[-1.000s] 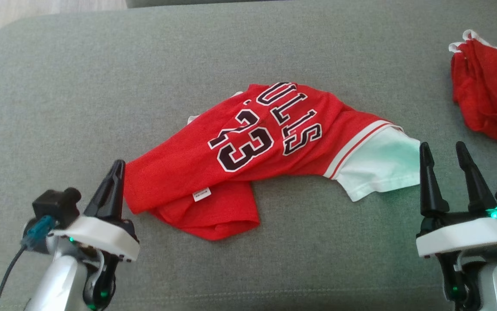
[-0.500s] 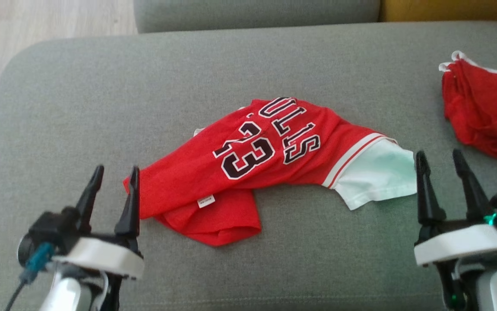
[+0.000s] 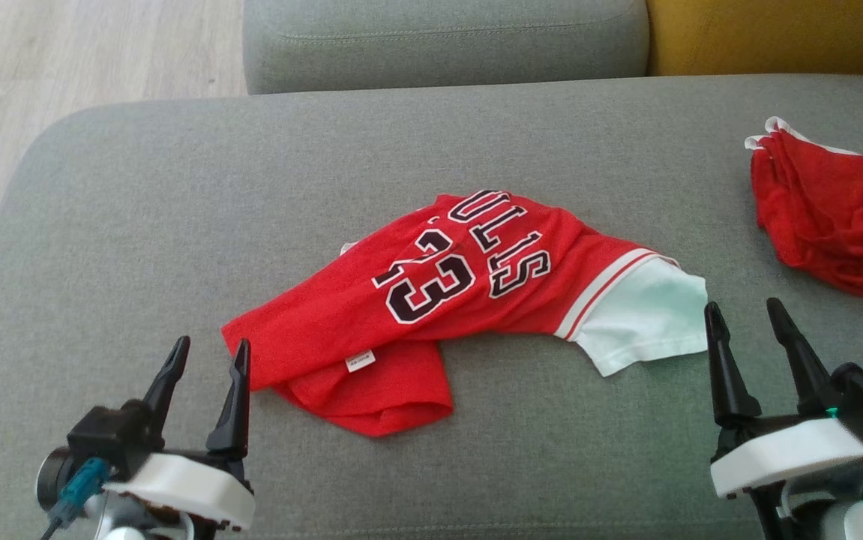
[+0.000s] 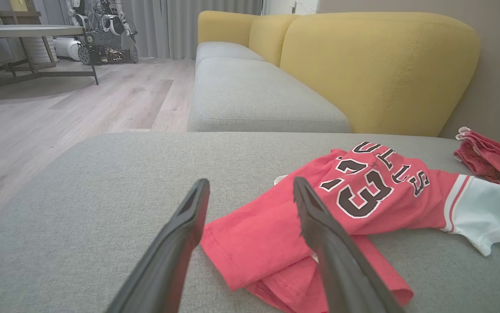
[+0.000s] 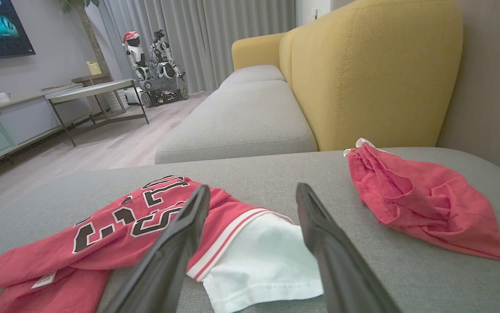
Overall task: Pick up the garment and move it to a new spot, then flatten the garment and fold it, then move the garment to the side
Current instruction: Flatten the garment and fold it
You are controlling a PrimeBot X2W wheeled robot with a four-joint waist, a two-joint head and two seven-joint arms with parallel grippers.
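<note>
The garment is a red jersey with "23" in black and a white sleeve, lying crumpled and partly folded under itself in the middle of the grey sofa seat. My left gripper is open at the lower left, just short of the garment's left corner, with nothing between its fingers. In the left wrist view the garment lies ahead and to the right of the left gripper. My right gripper is open, close to the white sleeve. The right wrist view has the garment beyond the right gripper.
A second red cloth lies bunched at the seat's right side. Beyond the seat are another grey cushion and a yellow backrest. Wooden floor drops off at the left. A table stands far off in the room.
My left gripper was shut at the garment's left corner; it has opened and drawn back toward me. The head camera has tilted, so the whole picture sits lower. The garment lies as before.
</note>
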